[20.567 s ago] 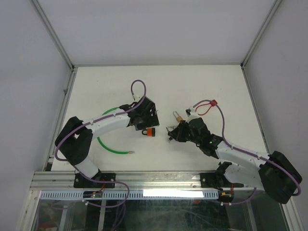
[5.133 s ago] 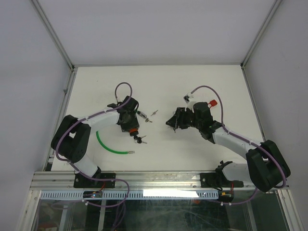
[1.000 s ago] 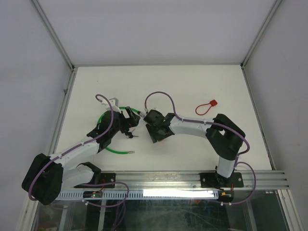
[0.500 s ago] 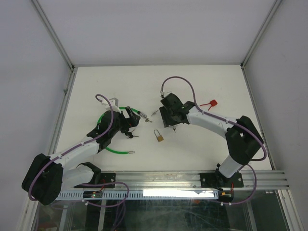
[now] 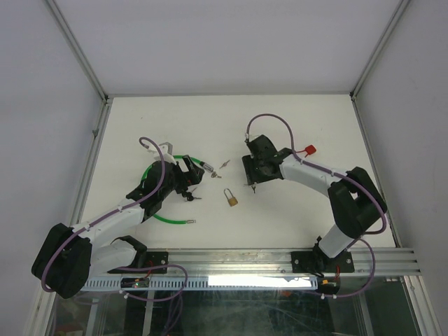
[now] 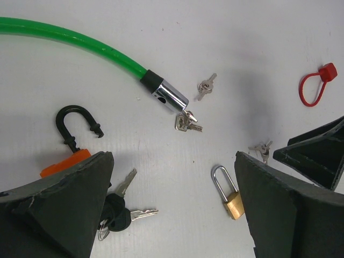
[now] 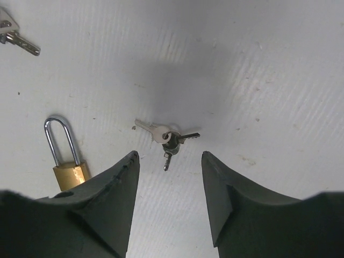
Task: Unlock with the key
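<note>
A: Where the right arm (image 5: 322, 178) bends at its elbow near the right edge of the table (image 5: 294, 119), how does it lie?

B: It reaches back toward the middle with the wrist tipped down. The right gripper (image 7: 171, 161) has its fingers apart with nothing between them. The left arm (image 5: 119, 210) stretches in from the near left corner, and the left gripper (image 6: 174, 177) is spread wide, also empty.

A: And the locks?

B: The green cable lock (image 6: 75, 43) curves toward the left edge. The orange padlock (image 6: 64, 161), shackle open, is partly hidden by one left finger. The brass padlock (image 5: 230, 199), shackle closed, lies flat mid-table between the grippers.

A: The key?

B: A small key bunch (image 7: 166, 137) lies just beyond the right fingertips, untouched, near the brass padlock.
</note>
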Robot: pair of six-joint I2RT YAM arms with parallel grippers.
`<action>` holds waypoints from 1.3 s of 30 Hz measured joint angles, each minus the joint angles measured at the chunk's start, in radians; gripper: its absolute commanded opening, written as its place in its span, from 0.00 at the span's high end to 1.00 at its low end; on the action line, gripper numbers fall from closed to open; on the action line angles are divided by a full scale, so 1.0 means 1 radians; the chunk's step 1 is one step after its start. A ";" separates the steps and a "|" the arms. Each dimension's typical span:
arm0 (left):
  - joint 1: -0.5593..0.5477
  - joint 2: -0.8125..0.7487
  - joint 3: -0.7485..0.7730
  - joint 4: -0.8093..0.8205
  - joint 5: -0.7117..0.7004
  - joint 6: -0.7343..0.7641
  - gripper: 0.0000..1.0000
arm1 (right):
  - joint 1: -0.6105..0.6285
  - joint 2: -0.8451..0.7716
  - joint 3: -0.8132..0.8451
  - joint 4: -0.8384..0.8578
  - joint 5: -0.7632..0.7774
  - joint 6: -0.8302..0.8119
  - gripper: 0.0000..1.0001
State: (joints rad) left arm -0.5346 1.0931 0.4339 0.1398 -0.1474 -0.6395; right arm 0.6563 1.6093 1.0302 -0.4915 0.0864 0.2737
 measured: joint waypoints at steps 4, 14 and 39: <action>0.000 0.000 0.000 0.000 0.000 0.000 0.01 | 0.000 0.048 0.000 0.017 -0.017 -0.007 0.50; 0.000 0.011 0.000 0.000 0.001 0.000 0.01 | 0.000 0.113 0.010 0.030 -0.021 -0.012 0.63; 0.000 0.012 0.000 0.001 0.020 0.000 0.01 | 0.001 -0.024 -0.085 0.055 -0.103 -0.006 0.84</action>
State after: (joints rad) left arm -0.5346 1.1049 0.4339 0.1406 -0.1276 -0.6395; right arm 0.6571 1.5848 0.9451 -0.4370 -0.0170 0.2680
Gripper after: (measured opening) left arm 0.990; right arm 0.081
